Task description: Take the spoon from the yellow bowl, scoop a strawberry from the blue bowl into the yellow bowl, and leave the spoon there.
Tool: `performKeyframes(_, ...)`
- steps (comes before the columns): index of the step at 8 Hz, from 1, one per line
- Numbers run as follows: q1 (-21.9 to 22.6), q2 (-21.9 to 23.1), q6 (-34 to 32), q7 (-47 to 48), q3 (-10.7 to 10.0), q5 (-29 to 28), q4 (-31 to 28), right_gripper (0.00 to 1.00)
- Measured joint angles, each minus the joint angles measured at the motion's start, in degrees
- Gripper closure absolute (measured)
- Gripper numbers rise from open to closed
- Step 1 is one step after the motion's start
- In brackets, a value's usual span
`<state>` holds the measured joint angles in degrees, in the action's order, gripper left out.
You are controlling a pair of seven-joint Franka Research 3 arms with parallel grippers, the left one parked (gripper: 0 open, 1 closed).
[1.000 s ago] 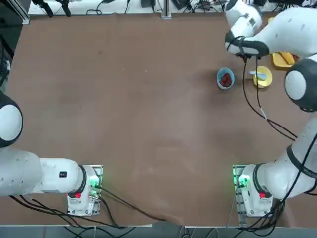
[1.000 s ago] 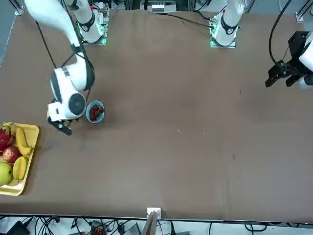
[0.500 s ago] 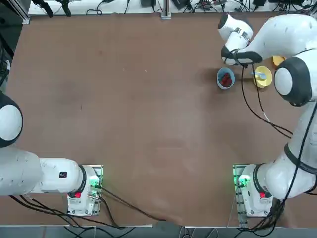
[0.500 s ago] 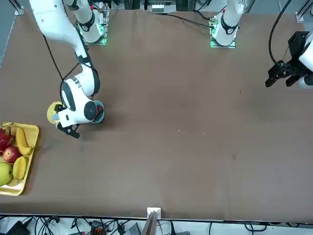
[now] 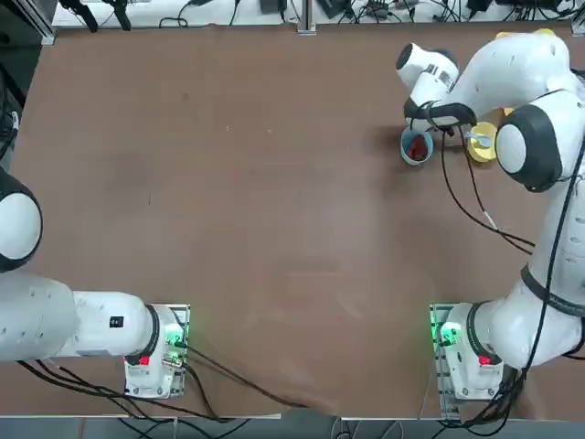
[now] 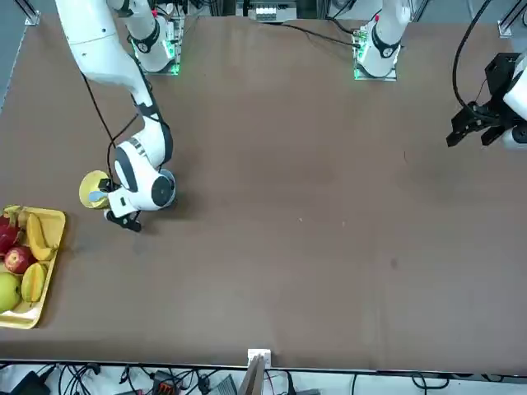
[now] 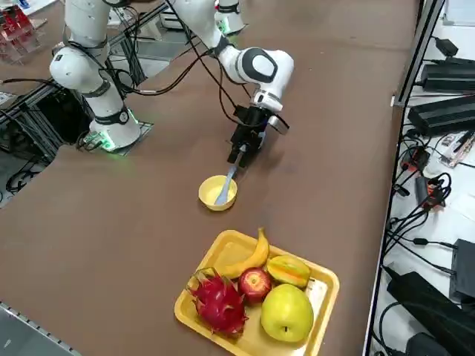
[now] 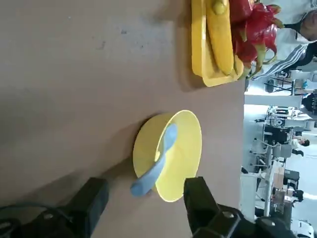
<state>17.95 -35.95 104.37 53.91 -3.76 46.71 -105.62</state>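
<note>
Right side view, from near to far: closest is a rectangular yellow tray (image 7: 184, 310) holding a spiky pink dragon fruit (image 7: 220, 304), a yellow-green round fruit (image 7: 287, 313), a red apple (image 7: 254, 285), a striped yellow fruit (image 7: 289, 271) and a banana (image 7: 249, 259). Beyond it on the brown table (image 7: 148, 230) sits the small round yellow bowl (image 7: 211, 190). The pale blue spoon (image 7: 225, 185) leans inside, its handle sticking out over the rim. Just past the bowl, the right gripper (image 8: 146, 186) points downward near the handle, fingers parted and gripping nothing; whether they touch the spoon cannot be told. The top view shows the light-blue bowl (image 5: 405, 152) near the yellow one, with red strawberries (image 5: 418, 148) inside, partly under the arm (image 5: 512, 78).
</note>
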Motion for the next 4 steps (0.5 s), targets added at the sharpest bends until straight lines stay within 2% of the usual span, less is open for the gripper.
performKeyframes(4,0.36,-3.32,-1.88,0.15,-0.18,3.82,0.08,0.13)
